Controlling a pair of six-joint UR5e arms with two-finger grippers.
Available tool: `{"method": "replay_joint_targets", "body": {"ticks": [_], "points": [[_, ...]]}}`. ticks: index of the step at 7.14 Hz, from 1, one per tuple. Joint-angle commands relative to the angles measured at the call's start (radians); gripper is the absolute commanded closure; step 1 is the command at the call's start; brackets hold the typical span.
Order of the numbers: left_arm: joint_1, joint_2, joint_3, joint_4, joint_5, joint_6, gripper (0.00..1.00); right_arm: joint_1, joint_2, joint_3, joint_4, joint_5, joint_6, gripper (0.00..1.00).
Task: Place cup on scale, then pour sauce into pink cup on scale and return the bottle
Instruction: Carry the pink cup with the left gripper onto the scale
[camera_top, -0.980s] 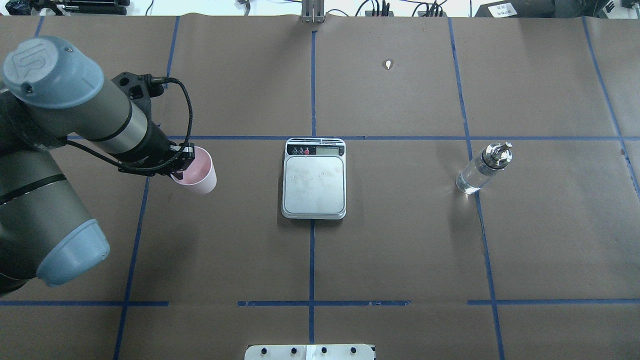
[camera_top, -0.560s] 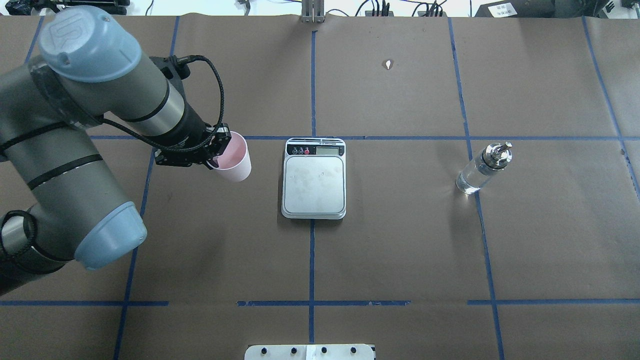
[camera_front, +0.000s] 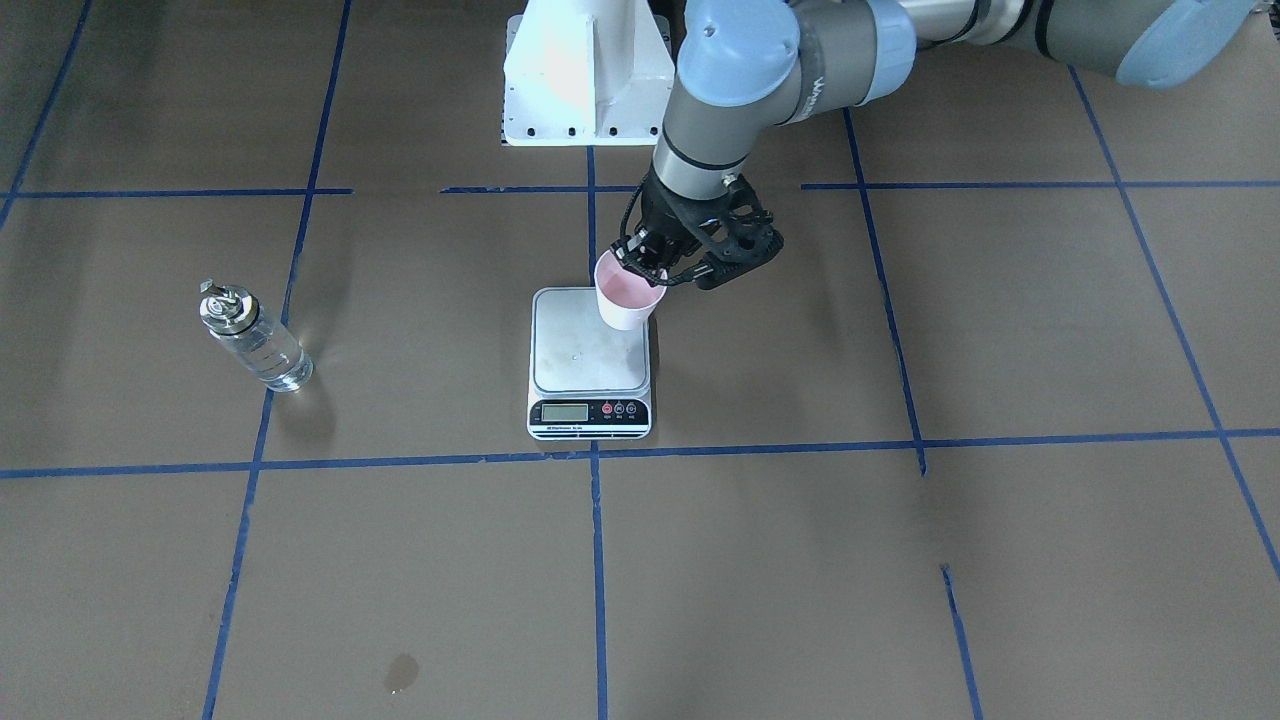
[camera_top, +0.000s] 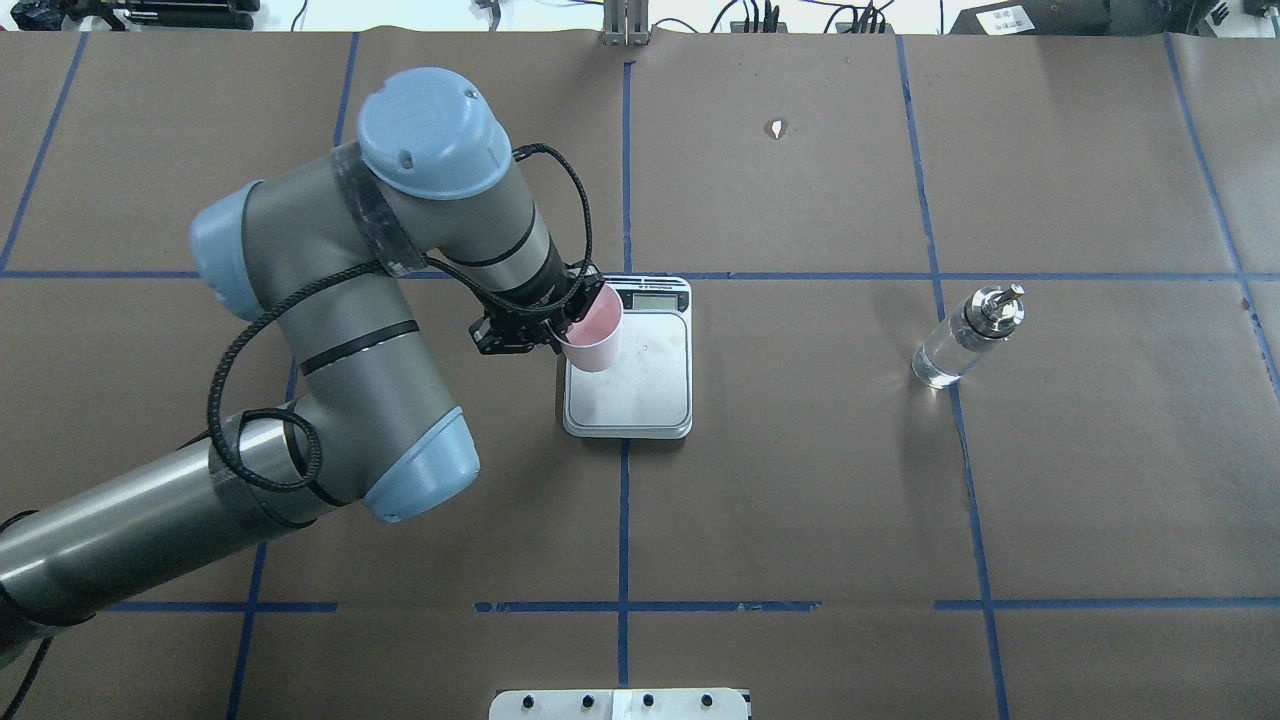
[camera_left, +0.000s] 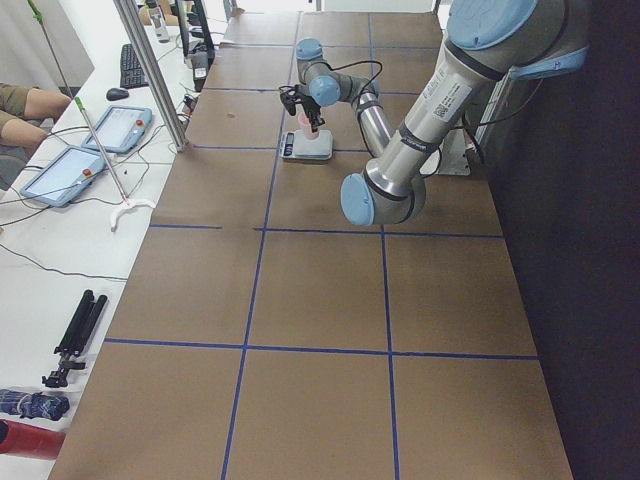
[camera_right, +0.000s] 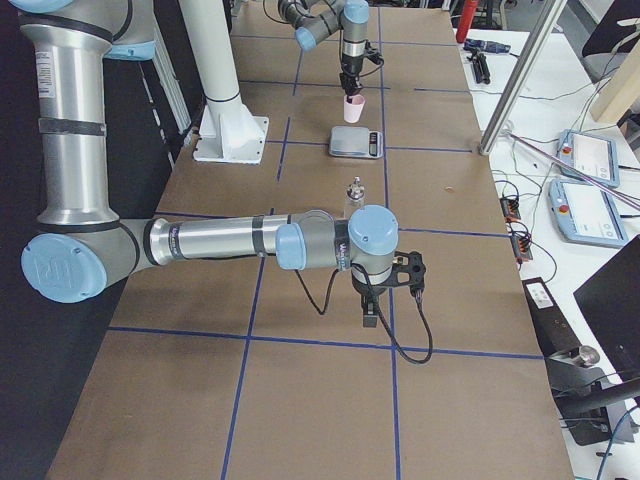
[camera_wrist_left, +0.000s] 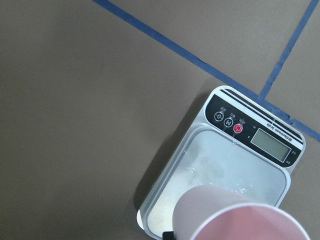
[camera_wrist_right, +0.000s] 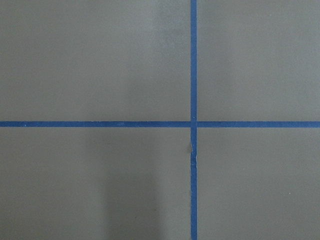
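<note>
One cup, one grasp: the left gripper is clenched on the cup's rim, at the side nearest the arm, and holds it upright in the air. The scale lies below the jaws. The right side view shows a gap between the cup's base and the platform, so the two are apart. The cup hangs toward the platform's edge on the arm's side rather than over its middle, though its height makes the exact spot hard to fix. The bottle stands upright well beyond the jaws, across the scale from them, untouched. The right gripper hangs over bare table far from all three, and whether its jaws are spread or closed cannot be told.

Step in hand, as judged: lowering the cup onto the scale. Pouring and returning the bottle are not yet begun.

Hazards, as judged:
- If let go from this height, so light a cup would likely bounce or topple.
- If lowered where it hangs, its base may straddle the platform's edge and sit tilted.
- The rim pinch may dent the thin wall.
- A finger that drags on leaving could pull the cup over.
- Pressing down past contact would load the scale.
</note>
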Motion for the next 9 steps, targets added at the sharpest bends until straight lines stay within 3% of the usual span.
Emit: {"method": "replay_joint_targets", "body": {"ticks": [1,3,9], "points": [[0.025,-0.073,0.14,-0.083,0.021,-0.042,1.0,0.0,0.001,0.008,0.0,0.003,0.011,0.0],[0.058,-0.08,0.18,-0.1,0.055,-0.04,1.0,0.0,0.001,0.031,-0.006,0.003,0.018,0.0],[0.057,-0.061,0.153,-0.094,0.055,-0.029,1.0,0.0,0.001,0.034,-0.009,0.005,0.022,0.0]]}}
